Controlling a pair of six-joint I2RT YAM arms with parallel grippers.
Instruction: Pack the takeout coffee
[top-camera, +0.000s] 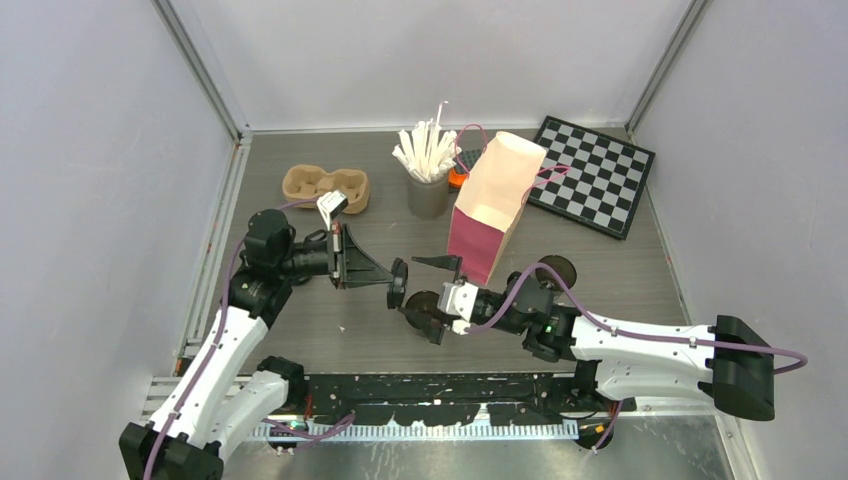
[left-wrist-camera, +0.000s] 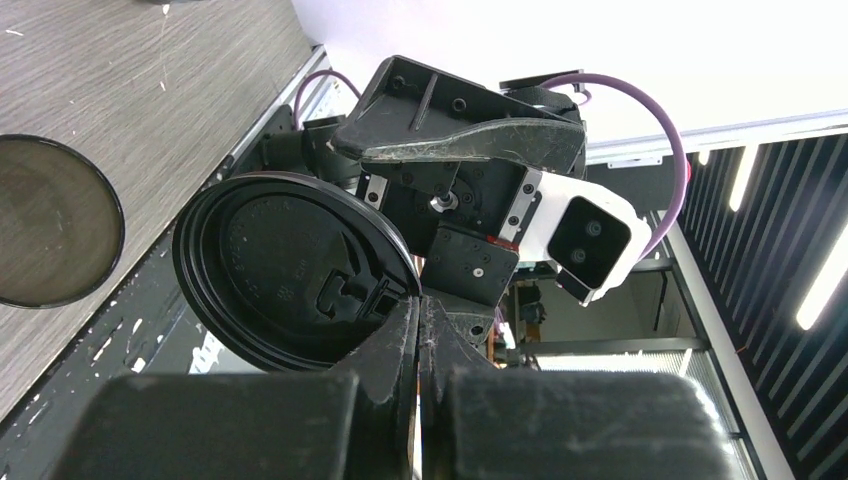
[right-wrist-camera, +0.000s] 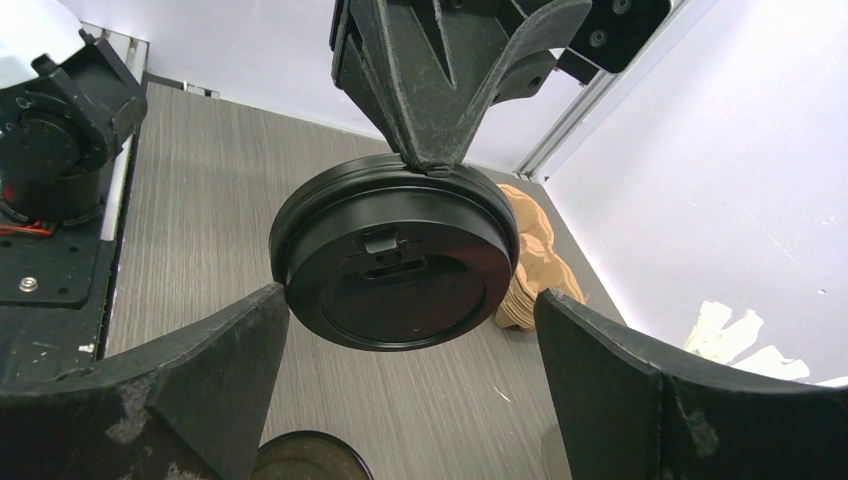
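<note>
My left gripper (left-wrist-camera: 420, 310) is shut on the rim of a round black lid (left-wrist-camera: 290, 270) and holds it on edge above the table. In the right wrist view that lid (right-wrist-camera: 395, 265) hangs from the left fingers (right-wrist-camera: 430, 100), facing my right gripper (right-wrist-camera: 410, 330). The right gripper is open, with a finger on each side of the lid and nothing gripped. Below them a dark takeout coffee cup (right-wrist-camera: 300, 460) stands on the table with no lid on it (left-wrist-camera: 50, 220). From above, the two grippers meet at mid-table (top-camera: 415, 285). A second dark cup (top-camera: 555, 270) stands behind the right arm.
The tan pulp tray (top-camera: 325, 185) lies at the back left. Behind the grippers are a grey cup of white sticks (top-camera: 428, 175) and an open pink paper bag (top-camera: 490, 205). A checkerboard (top-camera: 590, 175) lies at the back right.
</note>
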